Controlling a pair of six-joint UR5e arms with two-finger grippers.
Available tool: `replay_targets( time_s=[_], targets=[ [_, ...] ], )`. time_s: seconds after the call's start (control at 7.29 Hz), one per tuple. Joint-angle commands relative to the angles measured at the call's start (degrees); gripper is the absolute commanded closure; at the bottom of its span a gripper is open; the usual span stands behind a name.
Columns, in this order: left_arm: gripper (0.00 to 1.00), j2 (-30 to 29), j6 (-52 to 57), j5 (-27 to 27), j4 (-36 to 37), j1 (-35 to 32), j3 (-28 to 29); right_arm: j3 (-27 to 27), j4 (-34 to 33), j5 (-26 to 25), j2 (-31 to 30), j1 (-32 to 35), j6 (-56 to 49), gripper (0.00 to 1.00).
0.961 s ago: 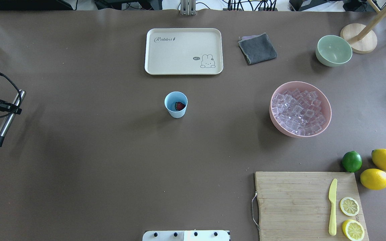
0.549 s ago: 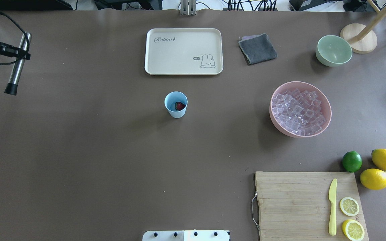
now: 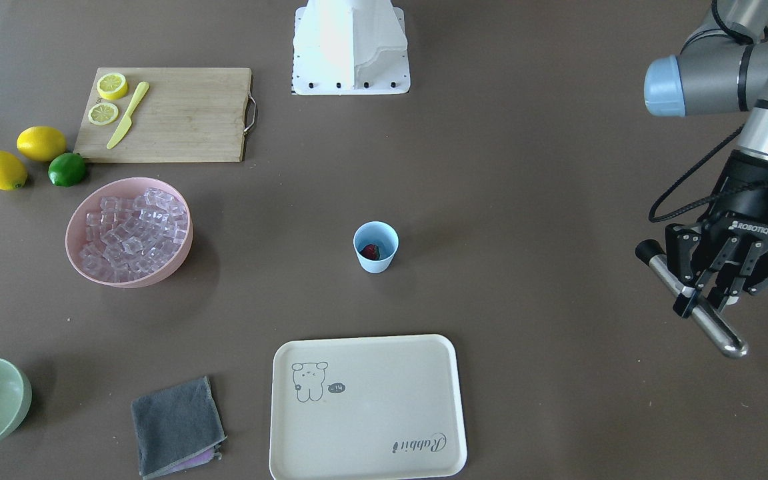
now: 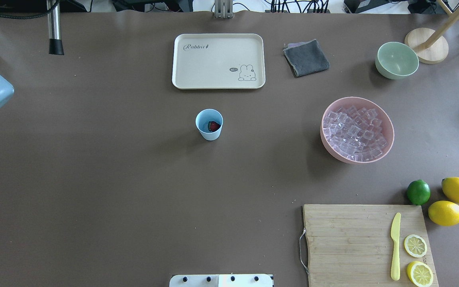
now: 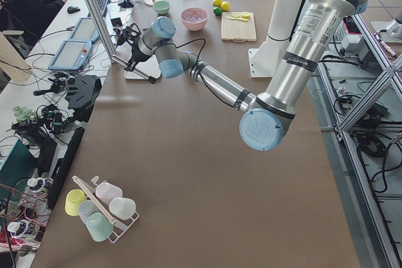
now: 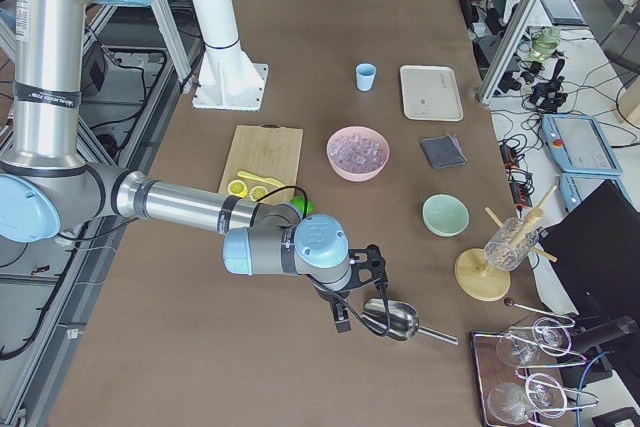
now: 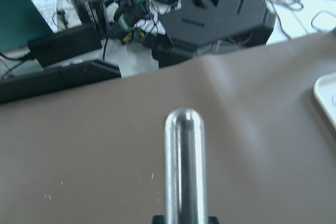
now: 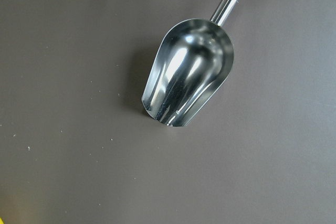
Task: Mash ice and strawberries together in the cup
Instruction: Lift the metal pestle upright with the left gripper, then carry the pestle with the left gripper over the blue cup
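Nearest on the right, a cutting board (image 4: 349, 239) is carrying a yellow knife (image 4: 395, 247) and lemon slices (image 4: 415, 246). Further out, in the middle of the tabletop (image 4: 114, 179), the cup (image 4: 209, 124) is standing upright. Its long axis is running vertically and its mouth is pointing up, with the strawberry (image 4: 214, 126) lying on its bottom. The ice (image 4: 355, 133) is sitting heaped in a pink bowl (image 4: 391, 137) well to the cup's right. Beyond that bowl, at the tabletop's right end, the right pincer (image 6: 345, 319) is hovering just beside a metal scoop (image 6: 392, 319) that is lying flat. Its fingers are wide open. Farthest out, well apart from the cup on its left, the left pincer (image 3: 694, 301) is gripping a metal rod (image 3: 717, 330), its fingers closed around it.
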Motion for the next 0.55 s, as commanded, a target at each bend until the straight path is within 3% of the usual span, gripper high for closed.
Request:
replay_targets(
  time_s=[0.0, 0.14, 0.41],
  targets=[
    [0.78, -2.6, -3.7, 23.0, 0.0, 15.1, -6.4, 0.2, -3.3, -1.8, 0.4, 1.2, -0.1, 0.01],
    [0.78, -5.6, -3.8, 26.8, 0.5, 18.5, -6.9, -0.2, -4.9, -3.0, 0.5, 0.7, -0.1, 0.01],
    [0.78, -15.0, -3.9, 35.3, 1.1, 21.2, 2.0, 0.1, -6.1, -3.3, 0.7, 1.0, 0.3, 0.01]
  ],
)
